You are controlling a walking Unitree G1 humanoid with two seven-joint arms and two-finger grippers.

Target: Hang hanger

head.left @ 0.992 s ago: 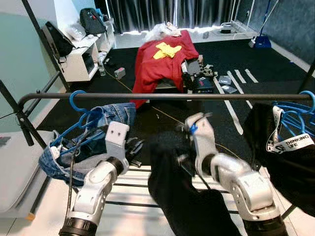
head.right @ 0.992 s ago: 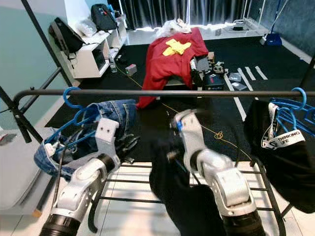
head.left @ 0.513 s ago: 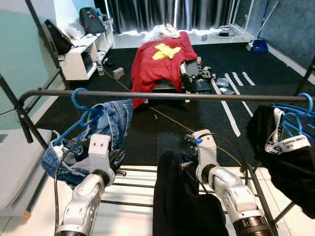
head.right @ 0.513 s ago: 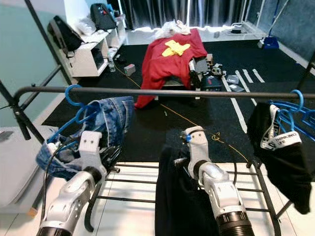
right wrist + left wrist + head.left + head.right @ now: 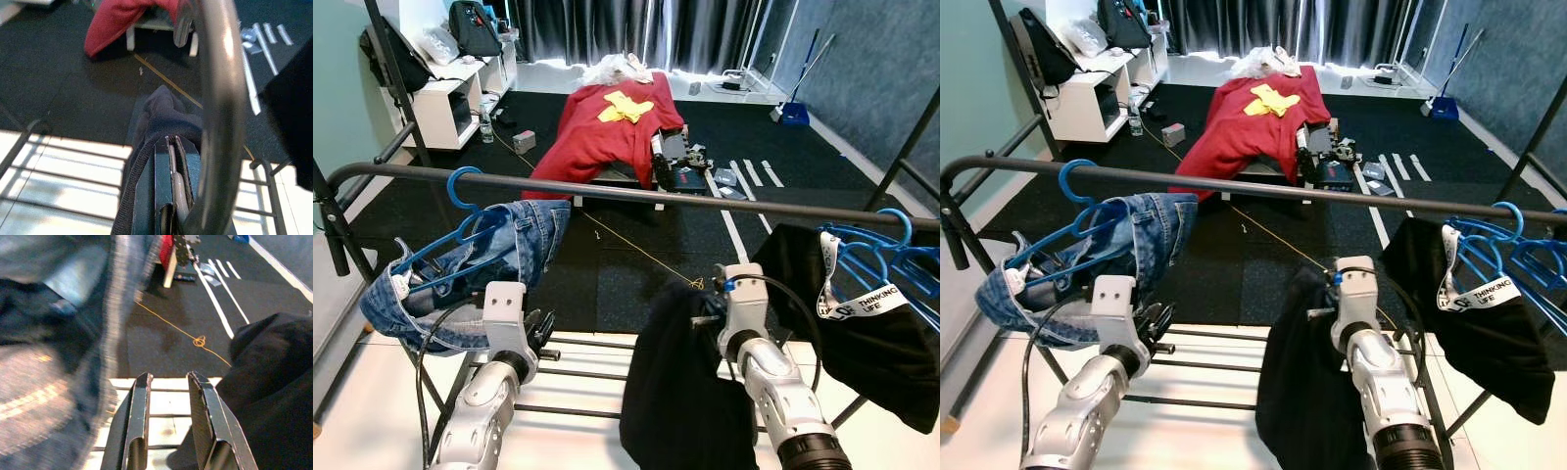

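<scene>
A black rail (image 5: pixel 636 193) runs across in front of me. At its left end hangs a blue hanger (image 5: pixel 460 220) with jeans (image 5: pixel 509 245). Near the right end, several blue hangers (image 5: pixel 881 255) carry a black garment (image 5: pixel 862 323). Below the rail's middle, my right gripper (image 5: pixel 171 144) is shut on a thin hanger that is draped in, and mostly hidden by, a dark garment (image 5: pixel 680 392). My left gripper (image 5: pixel 169 379) is open and holds nothing, low beside the jeans and over the rack bars.
A drying rack's black bars (image 5: pixel 578 377) lie across the white floor below my arms. Beyond the rail, a red cloth (image 5: pixel 607 127) lies on dark carpet, crossed by an orange cord (image 5: pixel 636 250). A white shelf (image 5: pixel 440 98) stands at the far left.
The view has shifted. Both arms have come down and drawn back from the rail. The dark garment in my right gripper now hangs lower, further under the rail.
</scene>
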